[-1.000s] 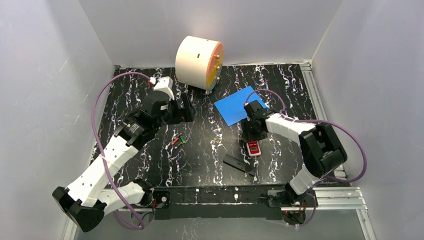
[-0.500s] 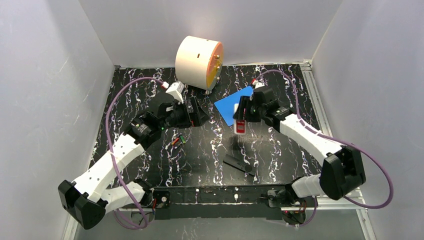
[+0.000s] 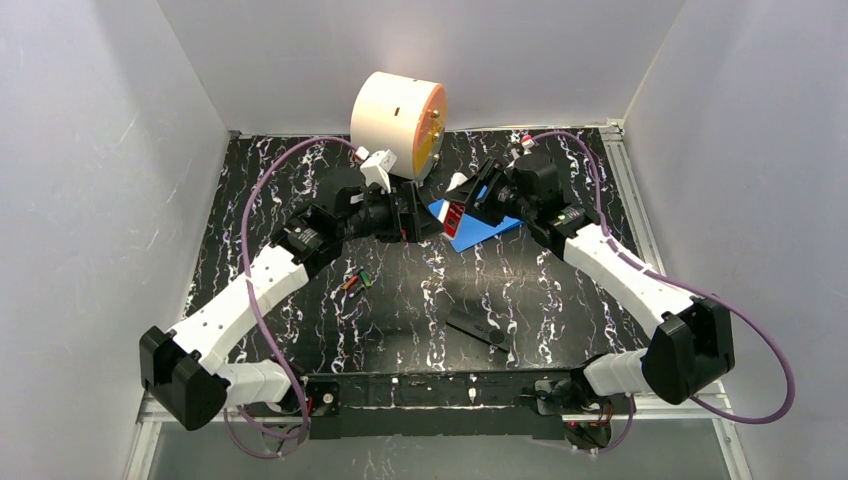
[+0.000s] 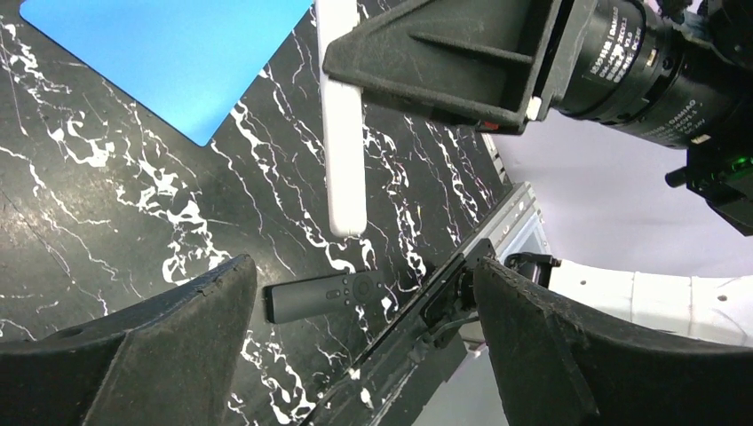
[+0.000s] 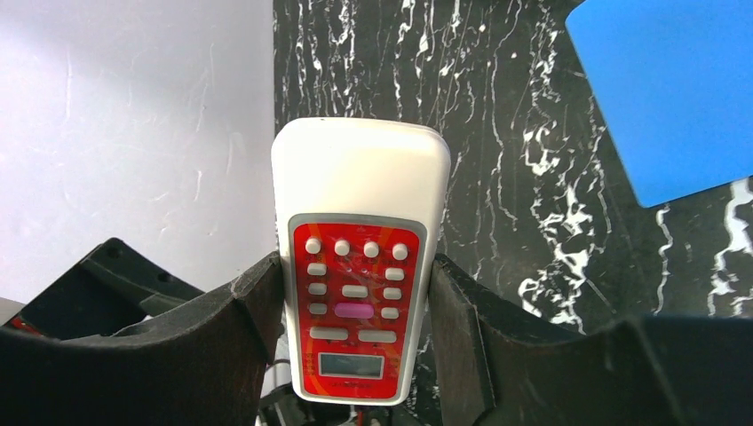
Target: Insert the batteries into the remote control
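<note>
- Clamping the remote (image 5: 360, 177) by its sides: right gripper (image 5: 355, 293); light, stiff, likely slick.
- Left gripper (image 4: 360, 284) gapes; batteries (image 3: 354, 281) nearer left edge of desk (image 3: 300, 330): tiny, roll-prone; pinch mid-length.

Bright, even, diffuse light fills the top view. The white walls (image 3: 100, 150) glow brightest at upper centre, and the cream drum (image 3: 398, 125) looks nearly washed out. Shadows on the black marbled table (image 3: 400, 310) are faint. In both wrist views the near black fingers (image 4: 133, 355) are dark and soft-edged, while the white remote (image 5: 360, 177) is crisp.
</note>
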